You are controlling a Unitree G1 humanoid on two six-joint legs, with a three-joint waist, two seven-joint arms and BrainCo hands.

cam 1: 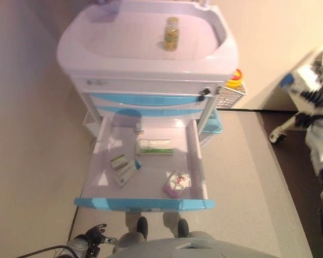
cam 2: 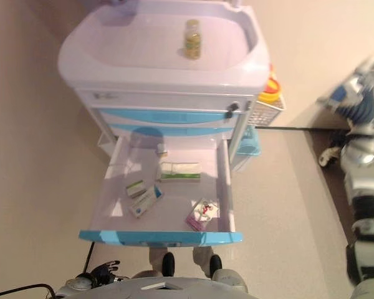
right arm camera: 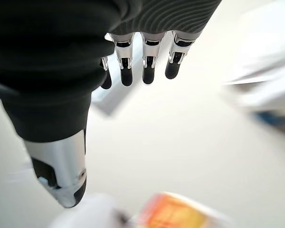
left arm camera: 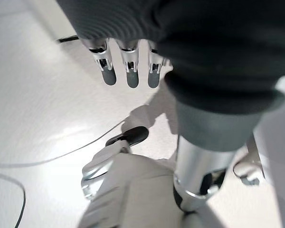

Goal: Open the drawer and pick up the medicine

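The cart's lower drawer, with a light blue front, stands pulled fully open. In it lie a white and green box, a small green and white box, a blue and white box and a pink and white box. A yellow medicine bottle stands upright on the cart top. My left hand hangs low at the lower left, below the drawer front, open and empty; its straight fingers point at the floor. My right hand is open and empty, out to the right of the cart.
A yellow and red container sits in a white basket on the cart's right side, above a blue bin. A white wire rack hangs on the cart's left side. Darker floor begins to the right.
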